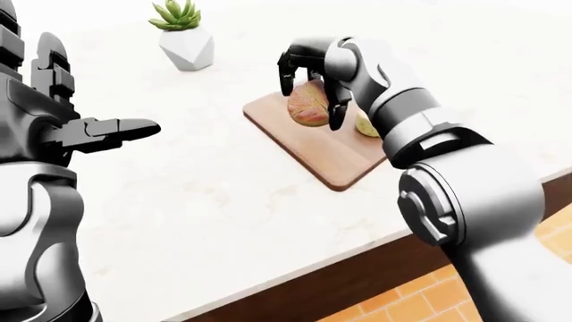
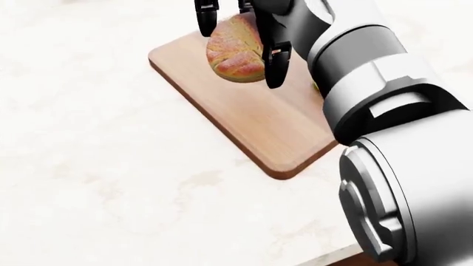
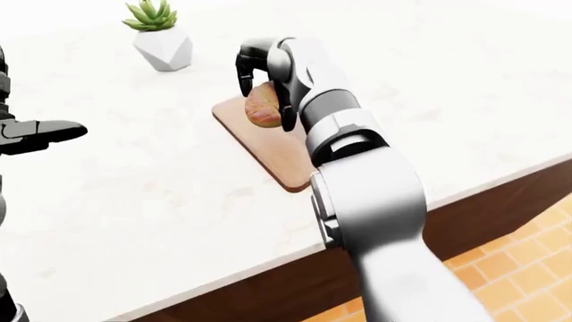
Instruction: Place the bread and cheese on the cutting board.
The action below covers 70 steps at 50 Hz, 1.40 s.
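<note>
A round crusty bread loaf (image 2: 235, 52) hangs over the far end of the wooden cutting board (image 2: 244, 119), with my right hand (image 2: 240, 41) shut on it from above. Whether the loaf touches the wood I cannot tell. A pale yellow cheese wedge (image 1: 367, 125) shows at the board's right edge, mostly hidden behind my right forearm. My left hand (image 1: 107, 129) is held open at the left of the left-eye view, well away from the board, holding nothing.
A white faceted pot with a green succulent (image 1: 185, 40) stands on the marble counter (image 1: 206, 201) up and left of the board. The counter's edge runs along the bottom right, with orange floor tiles (image 1: 420, 295) below it.
</note>
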### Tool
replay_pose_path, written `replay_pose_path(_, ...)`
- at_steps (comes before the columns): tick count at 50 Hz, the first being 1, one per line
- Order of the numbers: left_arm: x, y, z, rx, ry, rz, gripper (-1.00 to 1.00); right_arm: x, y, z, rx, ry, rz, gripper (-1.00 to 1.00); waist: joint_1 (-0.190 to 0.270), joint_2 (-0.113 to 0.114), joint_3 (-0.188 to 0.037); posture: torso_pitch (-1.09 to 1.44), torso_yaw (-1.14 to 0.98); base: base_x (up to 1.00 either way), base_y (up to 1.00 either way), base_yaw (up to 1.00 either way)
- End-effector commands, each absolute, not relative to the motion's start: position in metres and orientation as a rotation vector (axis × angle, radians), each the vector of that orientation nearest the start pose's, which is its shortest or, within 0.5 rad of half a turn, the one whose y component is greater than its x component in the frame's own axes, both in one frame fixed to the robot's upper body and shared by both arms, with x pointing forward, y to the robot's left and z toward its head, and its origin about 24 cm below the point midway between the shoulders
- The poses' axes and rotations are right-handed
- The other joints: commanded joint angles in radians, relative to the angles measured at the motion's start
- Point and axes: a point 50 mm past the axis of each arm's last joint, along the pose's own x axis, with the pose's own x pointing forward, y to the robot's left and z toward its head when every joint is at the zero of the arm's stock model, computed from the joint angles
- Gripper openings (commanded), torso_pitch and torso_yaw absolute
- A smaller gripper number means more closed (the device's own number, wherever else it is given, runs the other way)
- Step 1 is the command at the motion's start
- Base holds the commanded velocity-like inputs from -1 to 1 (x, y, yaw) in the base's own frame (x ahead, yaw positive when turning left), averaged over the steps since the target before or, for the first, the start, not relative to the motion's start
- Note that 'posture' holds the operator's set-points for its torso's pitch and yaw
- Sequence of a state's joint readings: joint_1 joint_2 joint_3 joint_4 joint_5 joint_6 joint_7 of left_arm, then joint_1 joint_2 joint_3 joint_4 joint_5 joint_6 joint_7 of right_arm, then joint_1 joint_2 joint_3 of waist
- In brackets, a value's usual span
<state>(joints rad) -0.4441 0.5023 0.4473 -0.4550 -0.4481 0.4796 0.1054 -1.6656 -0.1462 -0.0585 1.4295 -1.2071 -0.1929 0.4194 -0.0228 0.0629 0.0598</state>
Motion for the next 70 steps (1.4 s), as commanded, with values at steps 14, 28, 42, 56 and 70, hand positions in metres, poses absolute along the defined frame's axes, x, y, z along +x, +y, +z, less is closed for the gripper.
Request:
replay_pose_path(14,0.248,0.261,0.281,0.040,-0.632,0.218,1.00,0.423,-0.063,0.312,-1.429,-0.219,0.288,-1.00,0.004,0.002,-0.035,0.00,0.00,0.00,0.00,0.00)
replay_pose_path(28,0.248,0.261,0.280,0.041,-0.630,0.216,1.00,0.426,-0.070,0.305,-1.388,-0.170,0.265,-1.00,0.005,0.001,-0.035,0.00,0.00,0.00,0.00,0.00)
replay_pose_path(42,0.248,0.260,0.280,0.043,-0.628,0.215,1.00,0.428,-0.080,0.299,-1.345,-0.119,0.238,-1.00,0.007,0.000,-0.037,0.00,0.00,0.00,0.00,0.00)
replay_pose_path(56,0.248,0.260,0.279,0.043,-0.625,0.214,1.00,0.430,-0.082,0.290,-1.336,-0.096,0.246,-1.00,0.007,0.001,-0.039,0.00,0.00,0.00,0.00,0.00)
replay_pose_path(70,0.248,0.260,0.279,0.042,-0.625,0.214,1.00,0.430,-0.082,0.288,-1.332,-0.093,0.258,0.77,0.006,0.000,-0.039,0.00,0.00,0.00,0.00,0.00)
